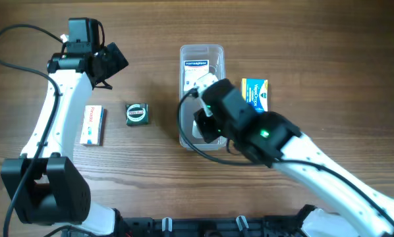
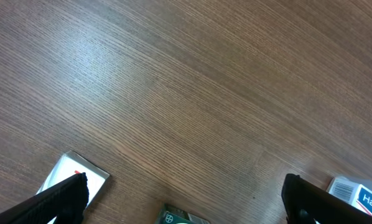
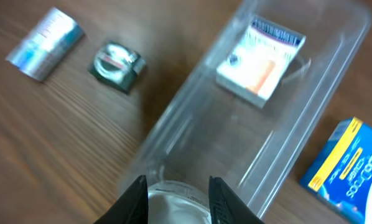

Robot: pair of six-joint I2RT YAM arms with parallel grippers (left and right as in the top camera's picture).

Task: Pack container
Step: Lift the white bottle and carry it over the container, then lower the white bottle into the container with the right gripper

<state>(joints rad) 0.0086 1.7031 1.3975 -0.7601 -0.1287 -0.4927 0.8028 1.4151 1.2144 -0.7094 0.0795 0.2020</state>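
The clear plastic container (image 1: 201, 49) stands at the table's middle, long axis running away from me; it also shows in the right wrist view (image 3: 298, 118). A white plaster box (image 1: 197, 68) lies flat in its far end (image 3: 260, 59). My right gripper (image 1: 207, 122) hangs over the container's near end, shut on a white rounded object (image 3: 176, 202) between its fingers (image 3: 178, 190). My left gripper (image 1: 108, 66) is open and empty above bare table at the far left (image 2: 185, 183).
A blue-and-yellow box (image 1: 255, 93) lies right of the container (image 3: 351, 165). A dark green round-topped box (image 1: 137, 114) and a white box with red print (image 1: 91, 124) lie left of it, both also in the left wrist view (image 2: 180, 218) (image 2: 71, 177).
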